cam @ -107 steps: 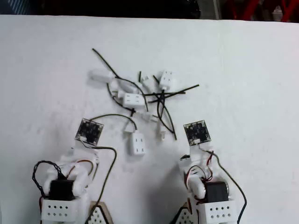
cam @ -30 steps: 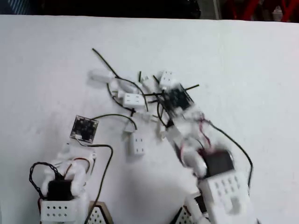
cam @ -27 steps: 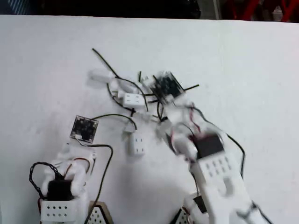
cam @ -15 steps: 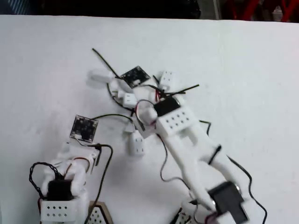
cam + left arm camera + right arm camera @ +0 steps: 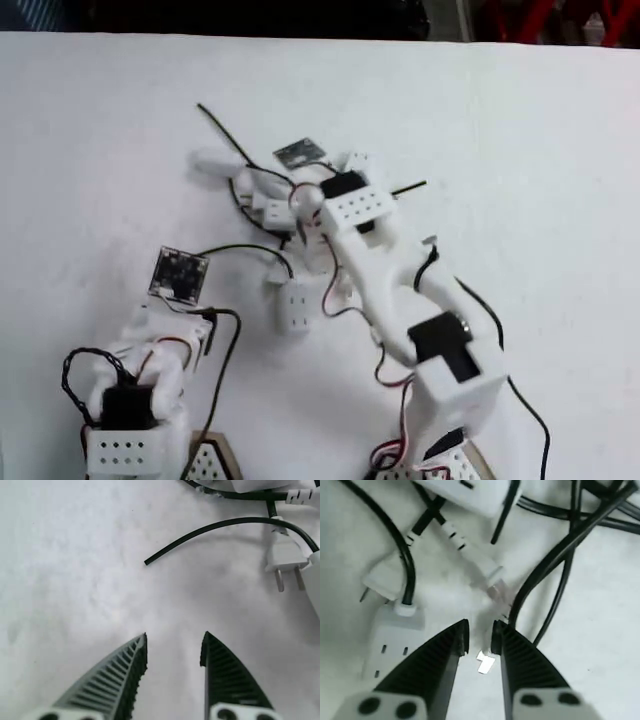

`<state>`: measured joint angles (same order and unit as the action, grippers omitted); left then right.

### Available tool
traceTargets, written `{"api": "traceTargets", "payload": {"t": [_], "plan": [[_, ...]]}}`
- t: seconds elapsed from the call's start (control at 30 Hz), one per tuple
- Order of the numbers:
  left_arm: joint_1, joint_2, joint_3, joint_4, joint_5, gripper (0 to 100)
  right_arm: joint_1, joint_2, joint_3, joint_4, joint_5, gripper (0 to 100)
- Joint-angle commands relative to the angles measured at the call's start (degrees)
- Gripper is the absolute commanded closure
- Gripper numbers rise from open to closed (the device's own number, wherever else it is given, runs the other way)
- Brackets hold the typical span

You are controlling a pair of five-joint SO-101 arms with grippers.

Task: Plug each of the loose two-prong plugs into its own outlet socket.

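My right gripper (image 5: 480, 625) hangs open with a narrow gap over the tangle in the middle of the table, nothing between its fingers. Just ahead of its tips lies a white two-prong plug (image 5: 492, 585) on a striped cable. Off to one side lie a second plug (image 5: 377, 582) and a white outlet socket (image 5: 392, 640). My left gripper (image 5: 174, 636) is open above bare table at the near left. A loose plug (image 5: 287, 560) lies ahead of it, prongs toward me. From above, that plug (image 5: 275, 285) sits beside an outlet socket (image 5: 293, 305).
Black cables (image 5: 560, 555) cross the pile. Another outlet socket (image 5: 283, 213) and a white plug (image 5: 212, 160) lie at the pile's far left. The right arm (image 5: 385, 265) stretches diagonally across the middle. A cut cable end (image 5: 147, 561) lies ahead of the left gripper.
The right arm has swung out from its near-side rest and leftward over the pile, now bent down onto the cables. The left arm has stayed put over the last second.
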<state>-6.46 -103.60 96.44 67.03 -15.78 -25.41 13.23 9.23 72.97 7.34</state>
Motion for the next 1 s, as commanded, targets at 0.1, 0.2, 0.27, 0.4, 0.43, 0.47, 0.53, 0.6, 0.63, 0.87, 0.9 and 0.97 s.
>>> {"api": "traceTargets", "payload": {"t": [0.1, 0.2, 0.27, 0.4, 0.43, 0.47, 0.53, 0.6, 0.63, 0.87, 0.9, 0.97], "plan": [[-0.40, -0.57, -1.05, -1.23, -0.53, 81, 5.05, 0.84, -3.16, 1.27, 2.90, 91.1], [-0.40, -0.57, -1.05, -1.23, -0.53, 81, 4.62, 1.10, -3.25, 3.12, 2.73, 91.0], [-0.40, -0.57, -1.05, -1.23, -0.53, 81, 4.26, 1.10, -3.25, 3.65, 2.73, 91.0], [-0.40, -0.57, -0.97, -1.23, -0.53, 81, 4.00, 1.19, -2.99, 3.65, 2.64, 91.0], [-0.40, -0.57, -0.97, -1.23, -0.53, 81, 4.00, 1.19, -2.99, 3.65, 2.37, 91.0], [-0.40, -0.57, -0.97, -1.23, -0.53, 81, 4.00, 1.19, -2.99, 3.65, 1.23, 91.0], [-0.40, -0.57, -0.97, -1.23, -0.53, 81, 3.91, 1.19, -2.99, 3.74, -0.26, 91.0], [-0.40, -0.57, -0.97, -1.23, -0.53, 81, 2.95, 1.19, -2.99, 3.91, -0.79, 89.9], [-0.40, -0.57, -0.97, -1.23, -0.53, 81, 2.42, 1.27, -2.99, 4.53, -0.88, 88.8], [-0.40, -0.57, -0.97, -1.23, -0.53, 81, 1.01, 7.60, -6.77, 6.20, -2.90, 87.5], [-0.40, -0.57, -0.97, -1.23, -0.53, 81, 1.36, 9.10, -7.82, 6.29, -3.08, 87.5], [-0.40, -0.57, -0.97, -1.23, -0.44, 81, 2.15, 11.56, -9.93, 7.52, -2.99, 87.5]]}}
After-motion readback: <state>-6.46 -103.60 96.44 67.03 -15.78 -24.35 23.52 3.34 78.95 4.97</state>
